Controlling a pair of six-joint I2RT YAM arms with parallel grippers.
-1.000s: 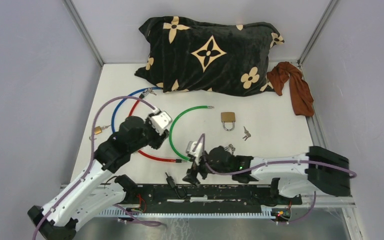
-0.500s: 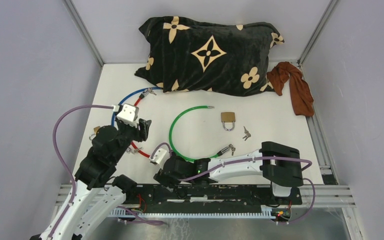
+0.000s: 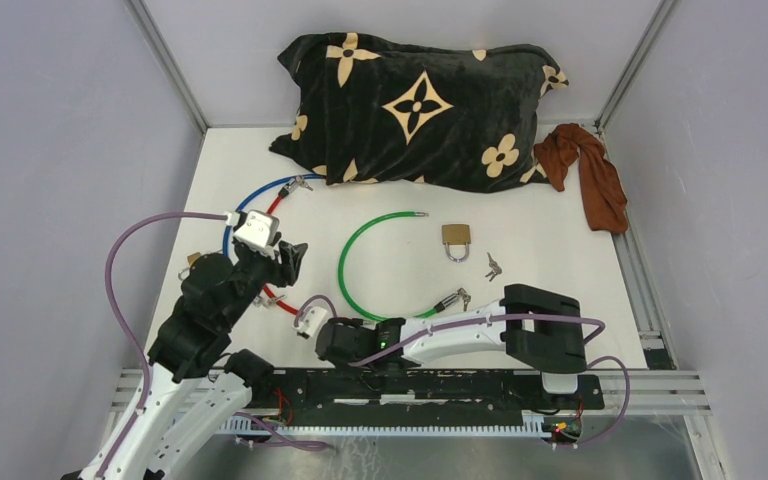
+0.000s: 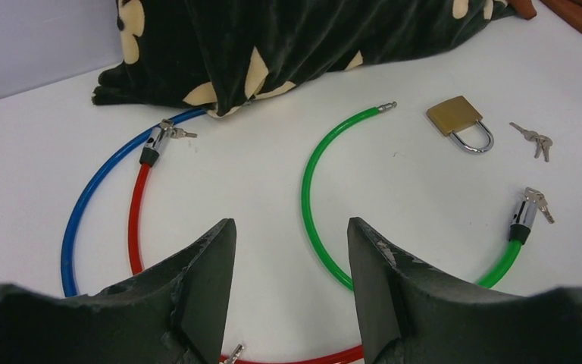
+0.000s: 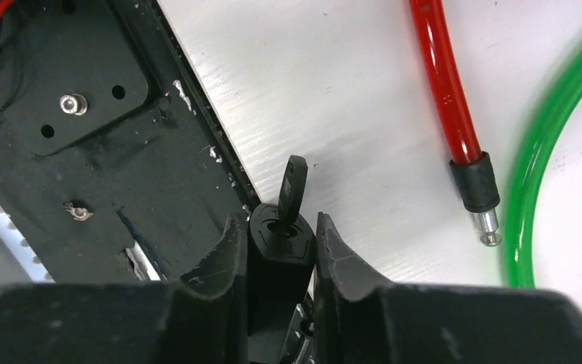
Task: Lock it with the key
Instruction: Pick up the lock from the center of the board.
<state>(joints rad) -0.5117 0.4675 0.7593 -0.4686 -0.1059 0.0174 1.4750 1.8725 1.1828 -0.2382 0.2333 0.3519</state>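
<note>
My right gripper (image 5: 279,220) is shut on a black lock body (image 5: 279,250) at the table's near edge. A black key (image 5: 294,186) sticks out of the lock's top. The red cable (image 5: 443,83) ends in a black collar and bare metal pin (image 5: 489,227) lying on the table to the right, apart from the lock. In the top view the right gripper (image 3: 332,342) sits low beside the red cable (image 3: 285,308). My left gripper (image 3: 285,262) hovers open over the red loop; its jaws (image 4: 292,231) hold nothing.
A green cable (image 3: 345,262) with a keyed lock head (image 3: 452,299) curves mid-table, and a blue cable (image 3: 230,225) lies at the left. A brass padlock (image 3: 456,238) and small keys (image 3: 493,265) lie to the right. A black pillow (image 3: 420,100) and brown cloth (image 3: 595,175) are at the back. The black base rail (image 5: 83,114) borders the lock.
My right gripper swung left along the near edge and closed on the black lock body. The left arm pulled back to the left and has barely moved in the last half second.
</note>
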